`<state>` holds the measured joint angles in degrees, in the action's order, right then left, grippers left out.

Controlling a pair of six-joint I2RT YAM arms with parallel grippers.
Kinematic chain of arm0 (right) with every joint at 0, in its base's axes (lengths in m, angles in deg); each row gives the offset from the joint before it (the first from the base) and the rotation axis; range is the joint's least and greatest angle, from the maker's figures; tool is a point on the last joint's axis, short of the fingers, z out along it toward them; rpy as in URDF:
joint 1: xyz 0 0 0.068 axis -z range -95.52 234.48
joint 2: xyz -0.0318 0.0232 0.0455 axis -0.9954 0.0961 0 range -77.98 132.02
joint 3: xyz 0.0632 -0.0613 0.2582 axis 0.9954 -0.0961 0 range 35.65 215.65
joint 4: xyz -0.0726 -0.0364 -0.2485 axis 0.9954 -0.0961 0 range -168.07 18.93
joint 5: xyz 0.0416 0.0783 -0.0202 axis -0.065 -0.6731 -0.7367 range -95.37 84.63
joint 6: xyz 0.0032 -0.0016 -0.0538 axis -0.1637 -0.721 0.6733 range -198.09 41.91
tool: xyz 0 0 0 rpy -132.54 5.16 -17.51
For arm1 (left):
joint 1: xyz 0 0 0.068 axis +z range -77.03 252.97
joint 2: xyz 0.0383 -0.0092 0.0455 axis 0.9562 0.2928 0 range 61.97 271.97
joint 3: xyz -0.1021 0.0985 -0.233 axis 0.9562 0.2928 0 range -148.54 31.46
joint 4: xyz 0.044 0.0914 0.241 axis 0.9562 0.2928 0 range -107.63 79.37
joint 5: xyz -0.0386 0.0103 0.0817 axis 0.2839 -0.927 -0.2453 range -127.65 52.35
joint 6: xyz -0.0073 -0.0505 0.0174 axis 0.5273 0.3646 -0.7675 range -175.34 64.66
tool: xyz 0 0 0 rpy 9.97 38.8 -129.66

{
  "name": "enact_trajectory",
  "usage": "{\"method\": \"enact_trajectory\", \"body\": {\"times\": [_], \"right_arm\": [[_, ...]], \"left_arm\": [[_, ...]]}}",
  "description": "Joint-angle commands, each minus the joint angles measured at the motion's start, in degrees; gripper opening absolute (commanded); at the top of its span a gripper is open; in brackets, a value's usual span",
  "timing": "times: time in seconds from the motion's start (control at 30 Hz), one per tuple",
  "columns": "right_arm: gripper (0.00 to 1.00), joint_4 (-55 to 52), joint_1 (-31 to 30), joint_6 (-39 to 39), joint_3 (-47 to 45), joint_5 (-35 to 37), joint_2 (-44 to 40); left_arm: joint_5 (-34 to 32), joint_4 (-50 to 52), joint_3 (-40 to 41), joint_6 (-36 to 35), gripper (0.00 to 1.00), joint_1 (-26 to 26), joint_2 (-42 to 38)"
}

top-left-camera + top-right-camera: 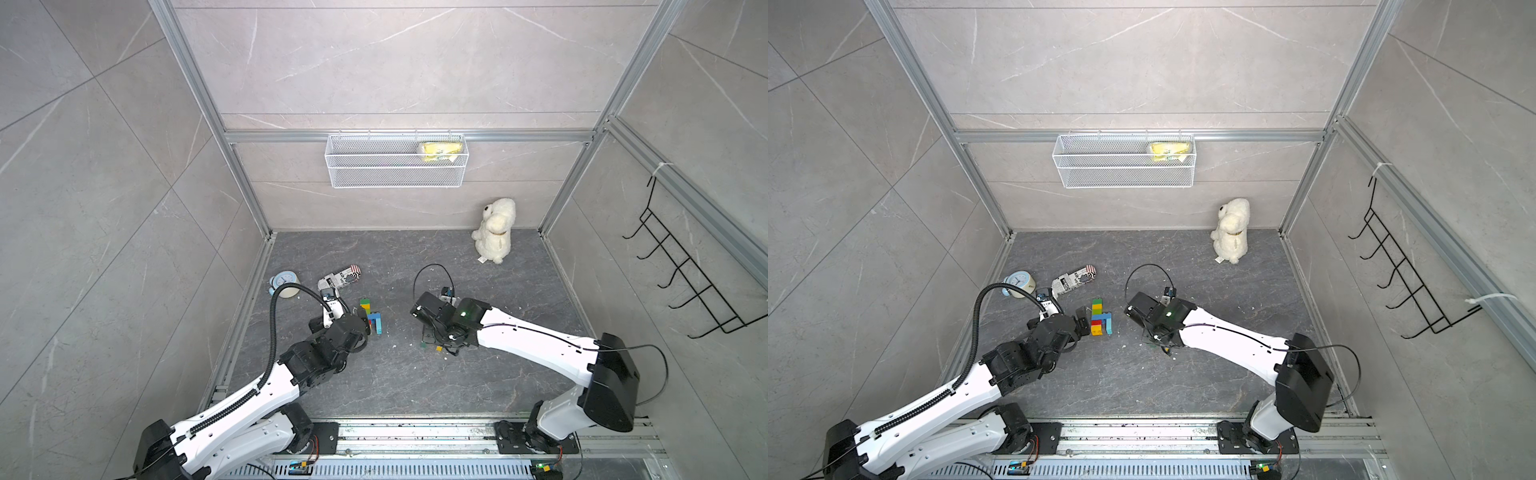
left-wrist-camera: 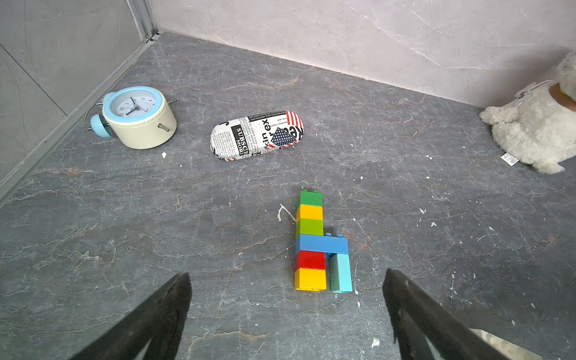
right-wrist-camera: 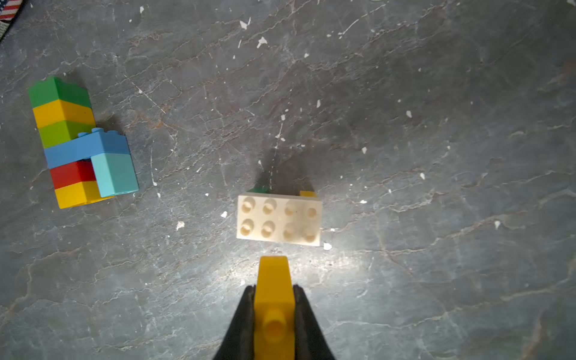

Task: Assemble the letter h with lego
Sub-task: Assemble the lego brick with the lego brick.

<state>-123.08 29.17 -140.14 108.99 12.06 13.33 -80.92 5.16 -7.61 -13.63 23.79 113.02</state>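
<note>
Lego h (image 2: 311,243), already built, lies flat on the counter (image 2: 156,233) just beside the wide-open left hand (image 2: 286,276), while near it the right hand (image 3: 274,290) pinches a yellow brick (image 3: 274,274), likely light, rigid and slick, best held by its flat sides.

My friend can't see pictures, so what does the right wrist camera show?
Black jaws are shut on a yellow brick, with a white eight-stud brick lying beyond it on top of green and yellow bricks. Farther off lies a lego build of green, yellow, lime, blue, red and light blue bricks.
</note>
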Motion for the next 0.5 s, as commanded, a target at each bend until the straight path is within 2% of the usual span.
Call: {"method": "enact_trajectory", "body": {"times": [0.0,0.47], "right_arm": [[0.0,-5.5,-0.8,-4.1,4.2,3.1,3.9],[0.0,-7.5,-1.0,-3.6,12.0,5.1,14.5]], "left_arm": [[-2.0,0.6,-0.8,0.8,0.99,0.1,-0.9],[-1.8,1.0,-0.7,1.0,0.99,0.2,-2.3]]}}
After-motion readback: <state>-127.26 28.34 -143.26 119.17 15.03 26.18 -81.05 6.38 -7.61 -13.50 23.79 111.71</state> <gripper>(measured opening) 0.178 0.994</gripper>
